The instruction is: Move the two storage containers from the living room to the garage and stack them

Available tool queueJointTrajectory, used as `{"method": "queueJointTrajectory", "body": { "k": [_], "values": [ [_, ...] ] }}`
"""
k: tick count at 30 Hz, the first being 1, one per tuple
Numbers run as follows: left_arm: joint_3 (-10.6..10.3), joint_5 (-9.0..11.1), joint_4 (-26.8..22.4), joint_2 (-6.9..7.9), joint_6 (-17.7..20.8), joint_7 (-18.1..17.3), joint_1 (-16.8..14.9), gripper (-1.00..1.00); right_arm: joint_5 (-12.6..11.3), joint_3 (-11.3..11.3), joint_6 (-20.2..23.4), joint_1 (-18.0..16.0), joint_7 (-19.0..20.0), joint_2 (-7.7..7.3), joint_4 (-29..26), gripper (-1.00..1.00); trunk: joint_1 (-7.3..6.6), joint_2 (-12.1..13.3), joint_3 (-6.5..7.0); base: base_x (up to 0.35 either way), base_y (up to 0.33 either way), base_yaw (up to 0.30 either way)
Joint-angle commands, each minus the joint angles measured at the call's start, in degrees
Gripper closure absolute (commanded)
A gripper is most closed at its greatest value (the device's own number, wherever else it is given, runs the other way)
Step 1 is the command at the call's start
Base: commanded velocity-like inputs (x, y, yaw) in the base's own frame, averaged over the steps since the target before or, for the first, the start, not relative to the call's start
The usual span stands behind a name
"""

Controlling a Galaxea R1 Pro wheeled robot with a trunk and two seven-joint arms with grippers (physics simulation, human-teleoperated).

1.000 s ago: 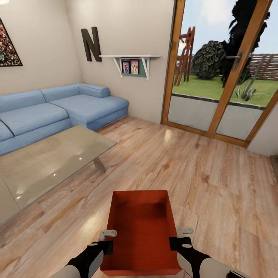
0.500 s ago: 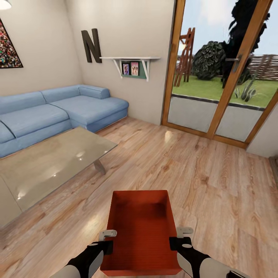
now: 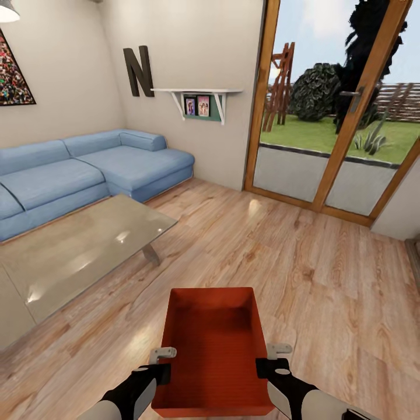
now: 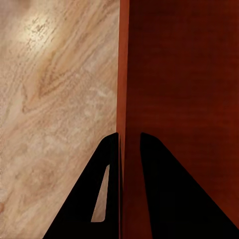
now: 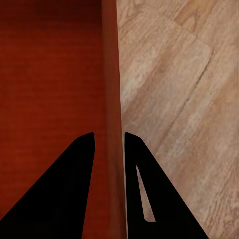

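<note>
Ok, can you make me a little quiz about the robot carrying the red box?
1. True or false: the storage container has toys inside it.
2. Which part of the container does each gripper pinch? A) the bottom B) a side wall C) a handle
3. Fill in: the sofa beside the low table is coloured ____.

Key:
1. False. It looks empty.
2. B. The left gripper closes on one side wall and the right gripper on the opposite one, with one finger inside and one outside.
3. Blue.
</note>
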Motion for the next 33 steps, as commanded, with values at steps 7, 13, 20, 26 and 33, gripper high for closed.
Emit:
{"method": "queueJointTrajectory", "body": {
  "k": [7, 13, 20, 26, 33],
  "values": [
    [-0.4, 0.2, -0.1, 0.07, 0.4, 0.7, 0.0, 1.0, -0.3, -0.4, -0.3, 0.0, -0.3, -0.1, 1.1, 1.0, -1.55, 2.8, 1.22, 0.0, 0.0, 0.0],
    [-0.4, 0.1, -0.1, 0.07, 0.4, 0.7, 0.0, 1.0, -0.3, -0.4, -0.4, 0.0, -0.3, -0.15, 1.1, 1.0, -2.87, 5.2, 2.3, 0.0, 0.0, 0.0],
    [-0.4, 0.2, -0.1, 0.07, 0.4, 0.7, 0.0, 1.0, -0.3, -0.5, -0.7, 0.0, -0.4, -0.19, 1.1, 1.0, -4.4, 8.0, 3.55, 0.0, 0.0, 0.0],
    [-0.3, 0.1, -0.1, 0.07, 0.3, 0.7, 0.0, 1.0, -0.3, -0.7, -0.8, 0.0, -0.4, -0.19, 1.1, 1.0, -5.72, 10.4, 4.63, 0.0, 0.0, 0.0],
    [-0.3, 0.1, -0.1, 0.07, 0.3, 0.7, 0.0, 1.0, -0.3, -0.8, -1.7, 0.0, -0.4, -0.19, 1.1, 1.0, -7.26, 13.2, 6.06, 0.0, 0.0, 0.0]
  ]
}}
